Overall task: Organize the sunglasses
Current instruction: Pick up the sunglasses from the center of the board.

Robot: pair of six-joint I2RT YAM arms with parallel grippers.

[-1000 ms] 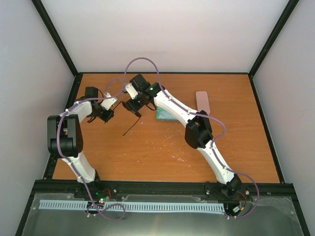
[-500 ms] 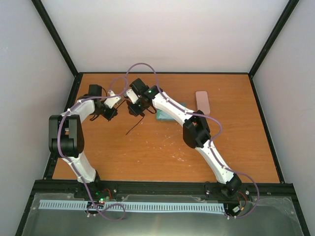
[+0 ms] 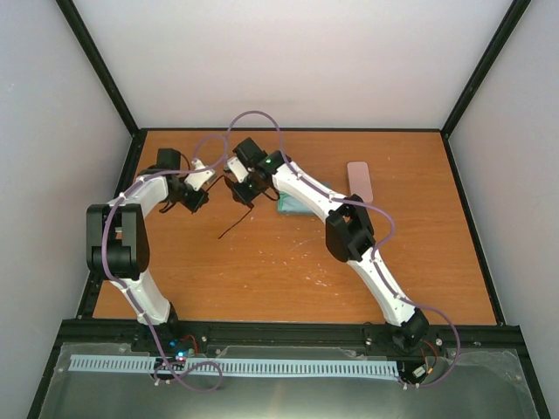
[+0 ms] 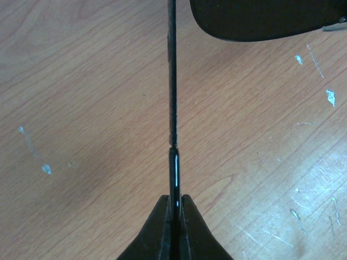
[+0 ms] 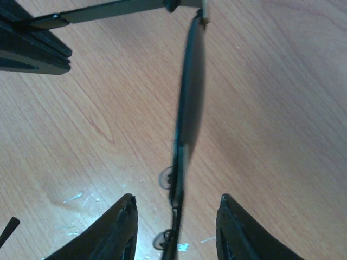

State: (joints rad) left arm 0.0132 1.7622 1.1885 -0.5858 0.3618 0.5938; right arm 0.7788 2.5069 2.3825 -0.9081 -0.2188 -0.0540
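Observation:
The black sunglasses (image 3: 229,225) hang above the table between my two grippers, one thin arm dangling down. My left gripper (image 3: 194,199) is shut on the other thin black arm (image 4: 172,108), pinched at the fingertips (image 4: 174,199). In the right wrist view the dark lens front (image 5: 191,108) stands edge-on between the spread fingers of my right gripper (image 5: 176,203), which is open and does not touch it. The left gripper (image 5: 32,46) shows there at the top left, holding the arm. The pink-red pair is out of view.
A pink oblong case (image 3: 359,181) lies at the far right of the wooden table (image 3: 419,262). A teal-blue item (image 3: 291,206) lies partly under my right arm. Black frame rails edge the table.
The left gripper has shifted slightly toward the far side and the right one slightly toward the near side, and they have drawn a little closer together. The black sunglasses stay held between them, one arm still dangling.

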